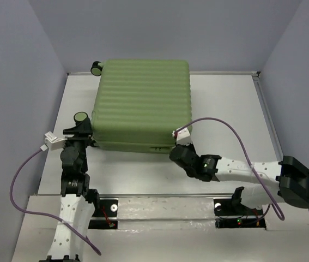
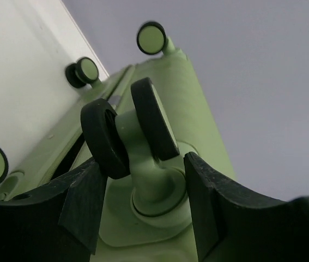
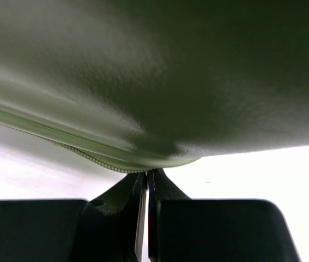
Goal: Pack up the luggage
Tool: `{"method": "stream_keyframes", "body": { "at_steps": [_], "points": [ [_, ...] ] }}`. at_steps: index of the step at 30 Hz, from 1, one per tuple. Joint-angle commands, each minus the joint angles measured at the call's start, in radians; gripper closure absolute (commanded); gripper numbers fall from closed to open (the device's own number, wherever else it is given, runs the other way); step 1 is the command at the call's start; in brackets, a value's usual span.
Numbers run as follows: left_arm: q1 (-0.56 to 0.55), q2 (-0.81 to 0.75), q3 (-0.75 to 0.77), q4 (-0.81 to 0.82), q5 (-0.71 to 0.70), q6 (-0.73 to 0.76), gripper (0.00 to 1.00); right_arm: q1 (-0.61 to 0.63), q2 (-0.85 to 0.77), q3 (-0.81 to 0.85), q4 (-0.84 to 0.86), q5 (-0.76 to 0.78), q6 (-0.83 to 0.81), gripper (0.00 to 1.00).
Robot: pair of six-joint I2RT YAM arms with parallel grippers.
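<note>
Since the luggage is a closed hard shell lying flat on the bench, the overhead view makes it look stiff, bulky and probably a bit slick across those ribs. It sits toward 12 o'clock from the arm bases. The left end effector is at its 8 o'clock corner and the right end effector is at the 5 o'clock edge.

Left wrist cam: the fingers are spread wide either side of a caster wheel, clamped on it as far as I can see. That's a decent rigid grab point, though I'd bet it swivels.

Right wrist cam: the fingers are pressed nearly together right at the zipper seam. I can't tell if a pull tab is pinched in there. My guess is the zip line is the only pinchable bit, since the shell looks too broad and smooth.
</note>
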Motion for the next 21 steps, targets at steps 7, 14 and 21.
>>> {"method": "stream_keyframes", "body": {
  "at_steps": [7,14,21],
  "points": [
    [-0.314,-0.051,0.049,-0.087,0.498,0.058,0.94,-0.071,-0.113,0.003,0.724,-0.492,-0.115,0.93],
    [-0.437,-0.011,0.006,-0.038,0.392,0.057,0.94,0.166,0.206,0.107,0.702,-0.309,-0.092,0.93],
    [-0.437,0.005,-0.018,-0.034,0.32,0.11,0.94,-0.095,-0.274,0.058,0.547,-0.413,-0.067,0.93]
  ]
}}
